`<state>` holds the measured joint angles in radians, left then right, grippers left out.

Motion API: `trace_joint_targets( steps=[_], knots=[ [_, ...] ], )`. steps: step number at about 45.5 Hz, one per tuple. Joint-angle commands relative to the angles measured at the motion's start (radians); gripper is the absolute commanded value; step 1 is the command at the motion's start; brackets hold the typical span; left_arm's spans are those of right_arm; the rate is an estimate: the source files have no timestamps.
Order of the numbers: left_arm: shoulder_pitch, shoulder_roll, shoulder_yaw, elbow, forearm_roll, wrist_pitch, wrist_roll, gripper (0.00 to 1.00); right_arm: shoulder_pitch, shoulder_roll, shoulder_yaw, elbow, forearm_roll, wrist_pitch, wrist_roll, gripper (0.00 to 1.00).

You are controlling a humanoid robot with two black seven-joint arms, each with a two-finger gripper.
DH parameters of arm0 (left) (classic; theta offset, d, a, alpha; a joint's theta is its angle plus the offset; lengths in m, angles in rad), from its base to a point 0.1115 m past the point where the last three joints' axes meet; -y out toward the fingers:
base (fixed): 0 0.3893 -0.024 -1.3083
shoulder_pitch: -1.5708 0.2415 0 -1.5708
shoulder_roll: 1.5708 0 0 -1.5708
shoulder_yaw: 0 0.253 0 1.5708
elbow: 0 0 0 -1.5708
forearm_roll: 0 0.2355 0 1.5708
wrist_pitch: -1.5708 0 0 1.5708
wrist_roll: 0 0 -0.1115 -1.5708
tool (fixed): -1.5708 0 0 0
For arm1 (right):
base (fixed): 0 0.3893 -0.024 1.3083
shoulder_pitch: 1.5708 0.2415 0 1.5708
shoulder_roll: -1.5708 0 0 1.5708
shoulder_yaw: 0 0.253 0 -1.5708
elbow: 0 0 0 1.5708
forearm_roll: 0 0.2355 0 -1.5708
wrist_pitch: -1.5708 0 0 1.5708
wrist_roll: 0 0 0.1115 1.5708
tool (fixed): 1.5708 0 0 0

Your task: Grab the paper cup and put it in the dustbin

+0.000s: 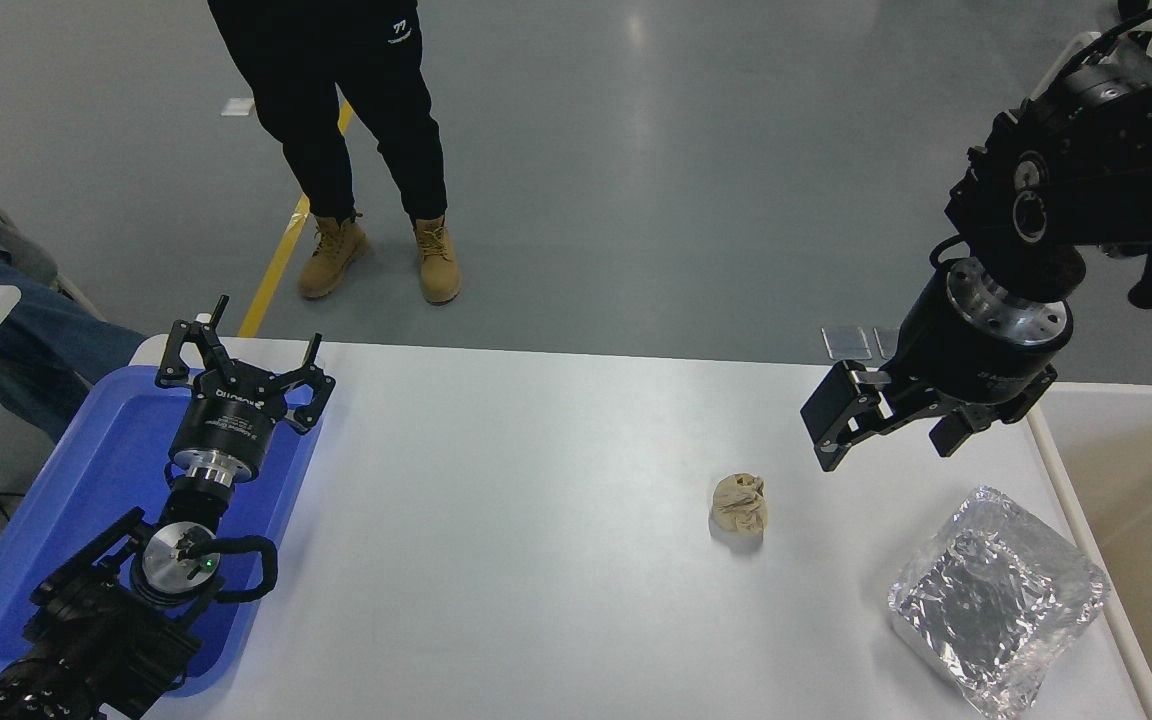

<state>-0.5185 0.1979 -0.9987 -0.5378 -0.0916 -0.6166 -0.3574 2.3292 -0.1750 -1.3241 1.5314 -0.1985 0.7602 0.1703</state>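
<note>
A crumpled paper ball [739,505], foil bag [996,598] and blue tray [36,560] sit on the table [496,520].

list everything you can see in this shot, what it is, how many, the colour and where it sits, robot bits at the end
table: one, white, fills the lower frame
paper ball: one, crumpled tan, on the table right of centre
foil bag: one, crinkled silver, table's lower right
tray: one, blue, table's left end
dustbin: one, white rim, beige inside, right edge
paper cup: none visible
person: one standing, black trousers, tan boots, beyond the far edge
left gripper: black, jaws open, over the tray
right gripper: black, jaws open, empty, above the table's right end beside the dustbin
</note>
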Motion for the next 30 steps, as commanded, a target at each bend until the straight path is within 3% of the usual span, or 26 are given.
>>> trace_joint_targets(
  steps=[1, 30],
  knots=[
    [0.000, 0.000, 0.000, -0.001, 0.001, 0.000, 0.000, 1.00, 0.009, 0.000, -0.052, 0.000, -0.006, 0.007, 0.000, 1.00],
    [0.000, 0.000, 0.000, -0.001, 0.000, 0.000, 0.000, 1.00, -0.001, 0.015, -0.075, -0.007, -0.019, -0.007, -0.003, 1.00]
  ],
)
